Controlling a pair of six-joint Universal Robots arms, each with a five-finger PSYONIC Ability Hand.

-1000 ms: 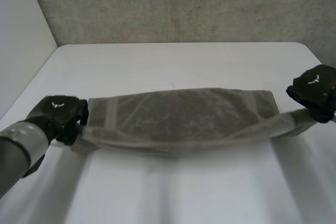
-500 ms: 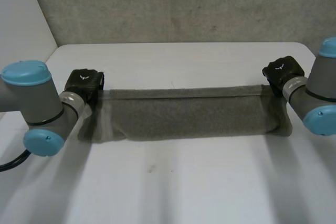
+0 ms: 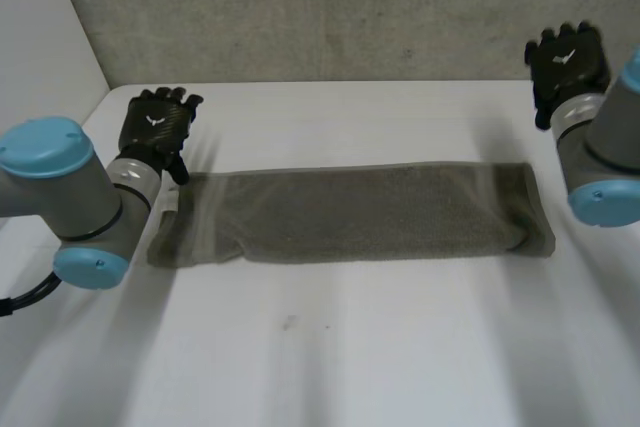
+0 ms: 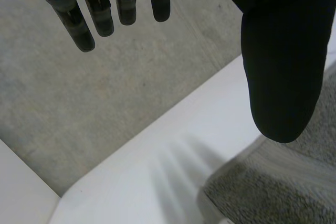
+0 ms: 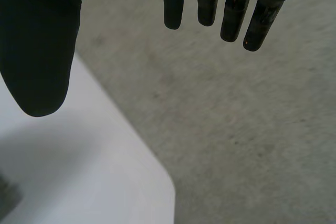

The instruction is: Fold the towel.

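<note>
The grey towel (image 3: 350,214) lies folded into a long narrow strip across the middle of the white table (image 3: 330,347). My left hand (image 3: 155,127) hovers just behind the strip's left end, fingers straight and spread, holding nothing. In the left wrist view its fingers (image 4: 94,14) and thumb stand apart above the towel's corner (image 4: 273,182). My right hand (image 3: 567,59) is raised above the table's far right corner, behind the strip's right end, open and empty. Its fingers (image 5: 231,9) in the right wrist view are straight, over the table's edge (image 5: 131,182).
A grey wall (image 3: 340,7) rises behind the table, and a white side wall (image 3: 40,77) stands at the left. The left arm (image 3: 70,207) lies along the left of the table, the right arm (image 3: 605,162) at its right edge.
Both hands carried the towel's near edge back over the far edge, let go of the ends, opened, and lifted away backward. The towel now lies flat as a narrower strip.
</note>
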